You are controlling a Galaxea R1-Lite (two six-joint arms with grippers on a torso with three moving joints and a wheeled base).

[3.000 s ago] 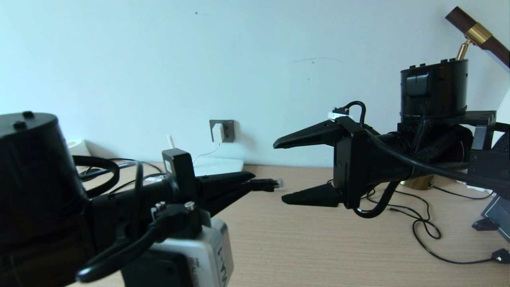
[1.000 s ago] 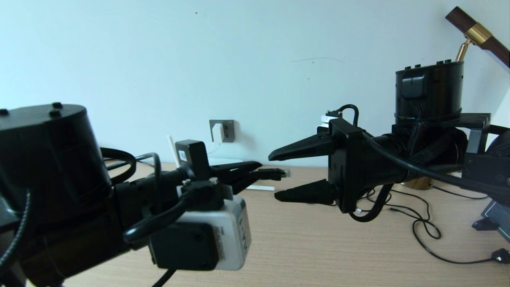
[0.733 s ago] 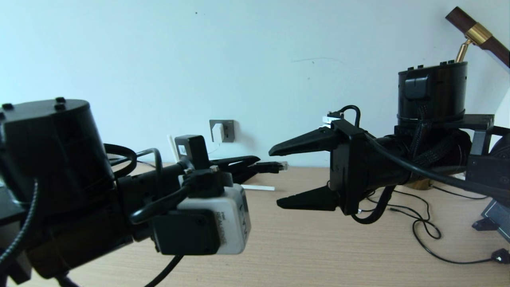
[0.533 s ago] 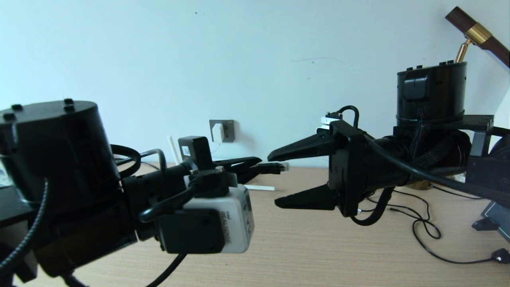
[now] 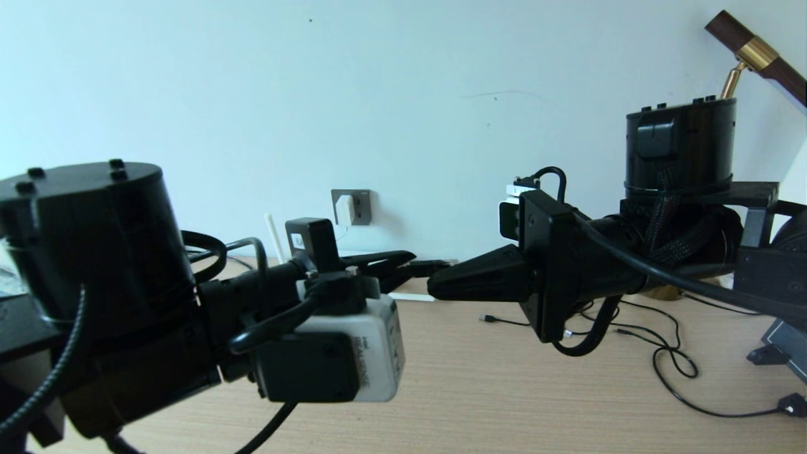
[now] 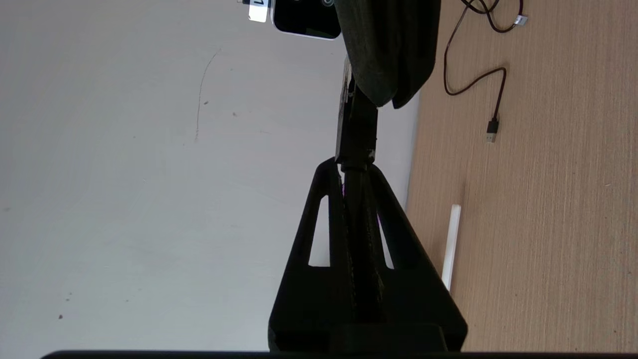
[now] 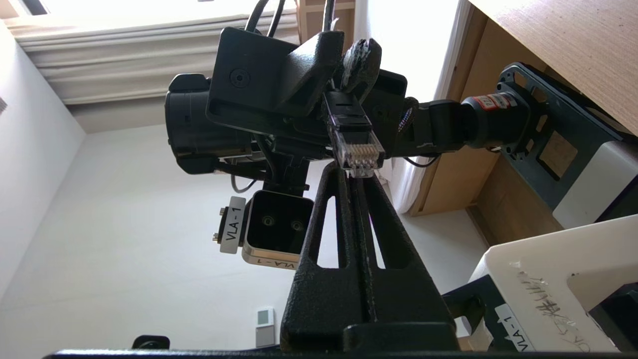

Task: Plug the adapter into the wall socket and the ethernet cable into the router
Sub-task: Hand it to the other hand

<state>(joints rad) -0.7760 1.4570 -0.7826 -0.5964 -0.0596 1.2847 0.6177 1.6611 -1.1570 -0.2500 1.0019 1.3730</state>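
While my left gripper clamps the thick black ethernet cable, my right gripper, jaws narrowed, is at its clear plug tip.

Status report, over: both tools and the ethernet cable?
Left tool shut on ethernet cable, held above desk. Right tool shut, tips at its clear plug end. Adapter in wall socket.

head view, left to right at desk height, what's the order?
left wrist camera → adapter in wall socket → ethernet cable plug, held out by the left gripper → right gripper → loose black cables on the desk.
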